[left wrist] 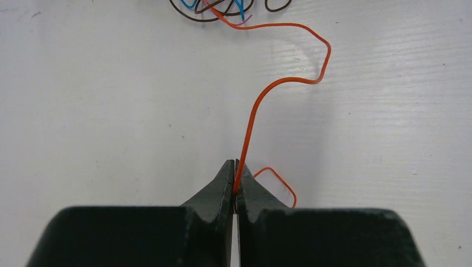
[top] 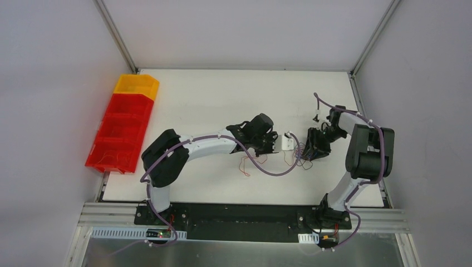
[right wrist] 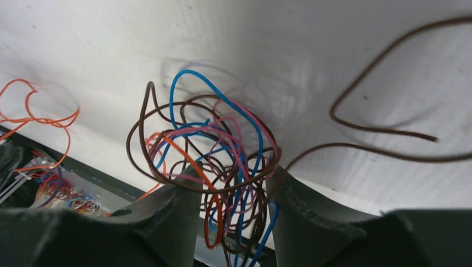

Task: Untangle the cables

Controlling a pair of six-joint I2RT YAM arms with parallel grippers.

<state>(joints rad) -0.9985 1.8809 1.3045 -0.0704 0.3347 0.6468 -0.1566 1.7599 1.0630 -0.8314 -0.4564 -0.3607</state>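
Left gripper (left wrist: 236, 165) is clamped on an orange wire (left wrist: 251, 117) that trails from the tangle (right wrist: 214, 147) in the middle of the table (top: 211, 89). Right gripper (right wrist: 234, 186) has its jaws apart around that tangle, where brown, blue and pink loops cross the orange one. Red bins (top: 119, 136) sit well left.

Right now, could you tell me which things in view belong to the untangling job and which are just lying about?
Job:
- orange wire, pinched in the shut left gripper
- tangle of blue, brown and pink wires inside the open right gripper
- loose brown wire

Lying about:
- red bins
- yellow bin
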